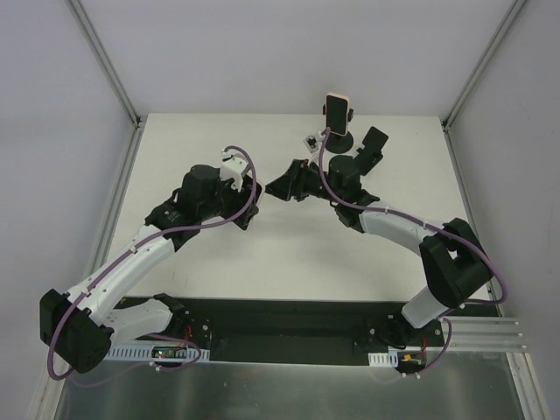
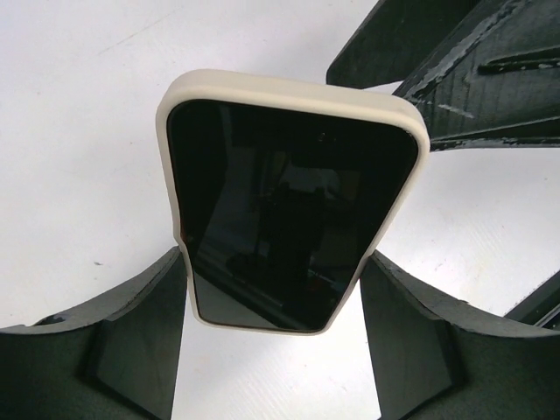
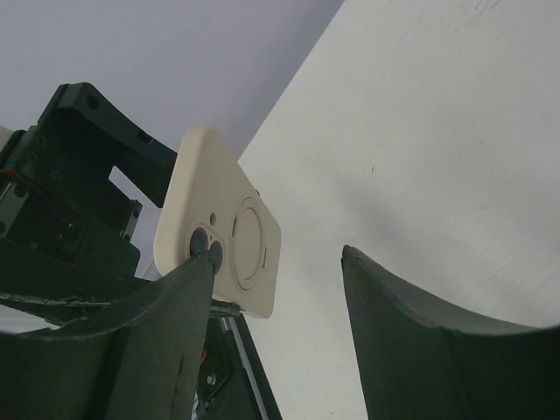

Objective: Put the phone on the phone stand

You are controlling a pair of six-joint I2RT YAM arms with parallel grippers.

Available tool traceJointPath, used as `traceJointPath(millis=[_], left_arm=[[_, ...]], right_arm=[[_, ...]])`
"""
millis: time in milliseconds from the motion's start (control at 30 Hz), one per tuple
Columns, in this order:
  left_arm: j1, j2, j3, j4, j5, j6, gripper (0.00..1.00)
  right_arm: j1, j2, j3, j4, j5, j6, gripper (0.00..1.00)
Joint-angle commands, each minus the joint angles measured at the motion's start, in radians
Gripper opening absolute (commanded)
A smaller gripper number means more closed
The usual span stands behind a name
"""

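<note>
Phone (image 2: 293,206) clamped in left gripper (image 2: 276,262); right gripper (image 3: 278,255) parted at its back; handover step, probably; next needs square closure.

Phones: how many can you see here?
2. One phone stands upright on the black stand at the back of the table; the other phone is gripped between the left arm's fingers, clear only in wrist views. More could hide behind the arms.

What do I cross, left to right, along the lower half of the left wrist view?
One finger of the left pincer → phone, clamped between the two → the other finger.
</note>
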Motion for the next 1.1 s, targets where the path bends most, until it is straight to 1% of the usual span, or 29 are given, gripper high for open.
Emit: traceJointPath(millis=[0, 67, 167, 200, 300, 367, 400, 467, 500, 567, 667, 700, 767, 800, 867, 900, 967, 1000, 1033, 1067], left_arm=[[-0.010, -0.062, -0.013, 0.089, 0.000, 0.056, 0.00], [-0.010, -0.076, -0.016, 0.086, -0.004, 0.055, 0.00], [-0.010, -0.082, -0.018, 0.086, -0.018, 0.047, 0.00], [-0.011, -0.084, -0.018, 0.083, -0.018, 0.049, 0.00], [-0.010, -0.087, -0.019, 0.080, -0.008, 0.046, 0.00], [-0.010, -0.084, -0.016, 0.080, -0.005, 0.047, 0.00], [-0.011, -0.081, -0.016, 0.080, -0.004, 0.050, 0.00], [-0.010, -0.076, -0.018, 0.080, -0.009, 0.049, 0.00], [-0.010, -0.076, -0.016, 0.079, -0.012, 0.052, 0.00], [-0.010, -0.072, -0.016, 0.076, -0.017, 0.053, 0.00], [-0.010, -0.067, -0.015, 0.074, -0.011, 0.053, 0.00], [-0.010, -0.065, -0.013, 0.076, -0.006, 0.053, 0.00], [-0.010, -0.062, -0.015, 0.076, 0.011, 0.052, 0.00], [-0.010, -0.059, -0.013, 0.074, 0.014, 0.050, 0.00], [-0.010, -0.045, -0.012, 0.076, 0.018, 0.047, 0.00], [-0.011, -0.042, -0.012, 0.074, 0.017, 0.049, 0.00], [-0.011, -0.033, -0.010, 0.076, 0.012, 0.047, 0.00], [-0.010, -0.033, -0.009, 0.074, 0.012, 0.046, 0.00], [-0.011, -0.032, -0.007, 0.074, 0.014, 0.046, 0.00], [-0.010, -0.032, -0.006, 0.074, 0.012, 0.038, 0.00]], right_arm=[[0.041, -0.004, 0.040, 0.095, 0.003, -0.002, 0.63], [0.045, -0.018, 0.026, 0.111, 0.017, -0.003, 0.65], [0.053, -0.090, -0.066, 0.167, 0.127, -0.014, 0.73], [0.056, -0.110, -0.086, 0.171, 0.168, -0.044, 0.74], [0.085, -0.156, -0.075, 0.136, 0.164, -0.106, 0.77], [0.114, -0.147, -0.028, 0.062, 0.164, -0.143, 0.78], [0.120, -0.126, -0.016, 0.051, 0.161, -0.147, 0.78], [0.127, -0.116, -0.028, 0.063, 0.175, -0.135, 0.77], [0.128, -0.123, -0.049, 0.083, 0.224, -0.132, 0.77], [0.127, -0.136, -0.074, 0.106, 0.252, -0.138, 0.76], [0.128, -0.144, -0.072, 0.103, 0.250, -0.141, 0.76], [0.127, -0.121, -0.056, 0.102, 0.230, -0.129, 0.74], [0.128, -0.087, -0.029, 0.103, 0.197, -0.092, 0.67], [0.131, -0.054, -0.020, 0.114, 0.193, -0.081, 0.62], [0.154, -0.029, 0.006, 0.138, 0.207, -0.055, 0.55], [0.162, -0.003, 0.021, 0.138, 0.210, -0.043, 0.47], [0.182, 0.020, 0.060, 0.132, 0.189, -0.037, 0.37], [0.183, 0.025, 0.063, 0.132, 0.189, -0.037, 0.19], [0.177, 0.020, 0.048, 0.128, 0.198, -0.044, 0.06], [0.171, 0.008, 0.034, 0.126, 0.215, -0.060, 0.01]])
